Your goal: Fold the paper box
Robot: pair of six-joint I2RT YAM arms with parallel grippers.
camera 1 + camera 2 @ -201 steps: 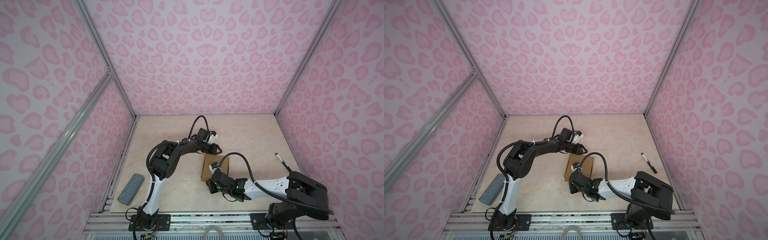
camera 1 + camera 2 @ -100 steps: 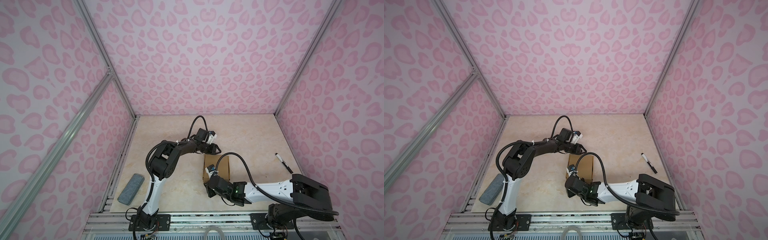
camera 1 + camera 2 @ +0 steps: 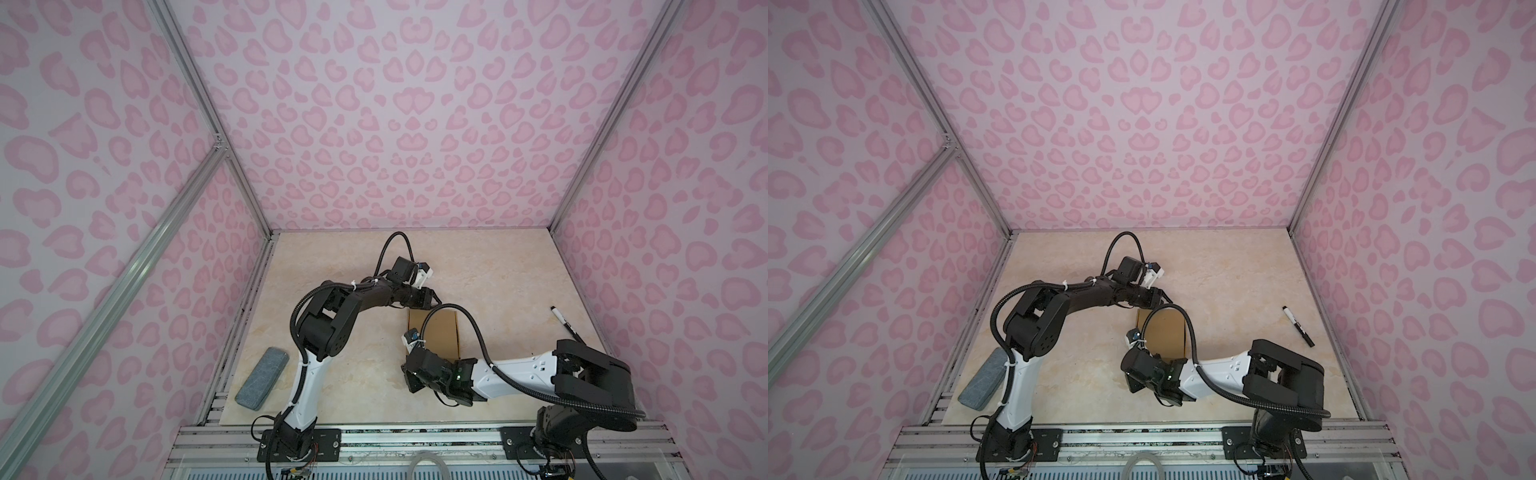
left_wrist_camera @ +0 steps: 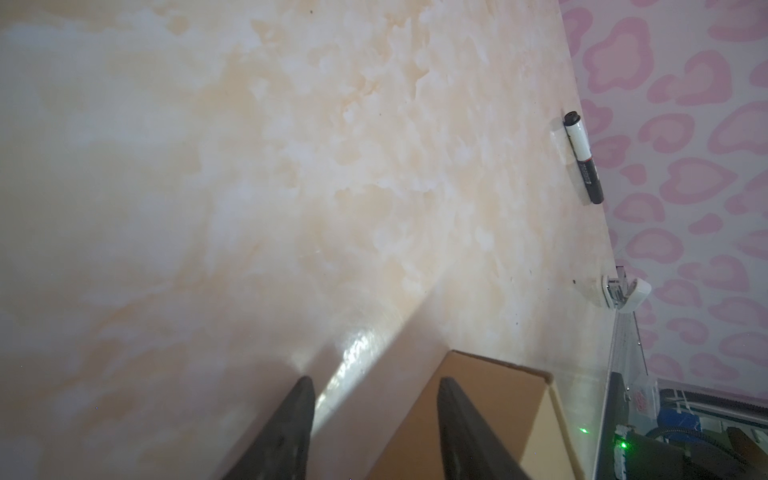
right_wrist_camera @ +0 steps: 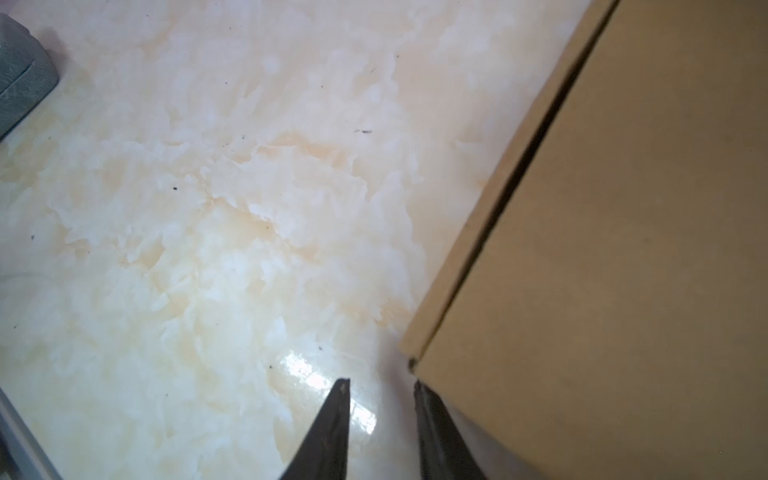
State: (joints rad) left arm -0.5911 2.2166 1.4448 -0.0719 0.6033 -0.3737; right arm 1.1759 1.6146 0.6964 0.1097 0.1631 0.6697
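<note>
Since the earlier frame the right arm has shifted slightly to the left. The paper box (image 3: 442,338) has turned slightly, its near end swinging to the right, and the left arm has kept its place.

Nearest the front, at the left, the grey block (image 3: 262,380) lies well apart from the work. Next comes the right end effector (image 5: 380,382). It is released, its jaws narrowly apart with only bare desk between them, and one fingertip sits just beside the near corner of the paper box.

The box lies flat at mid-desk as a closed shallow carton. In the right wrist view a dark seam (image 5: 536,166) runs between the top panel and a narrow side strip, so that side is judged not fully seated.

At the far end the left end effector (image 4: 374,380) is also released. Its jaws are wider apart, one finger over the top panel, the other over the desk, with the box edge between them. Whether that finger touches the cardboard cannot be told. The pen (image 3: 567,328) lies farther right, near the wall.

Step in hand, as judged: final seating of the side.
1. Steady the far end with the left end effector so the box cannot slide.
2. Set the right fingertip squarely against the side strip, low, at the corner.
3. Press inward gently until the seam closes; corrugated board creases under excess force.
4. Do not lift the corner.
</note>
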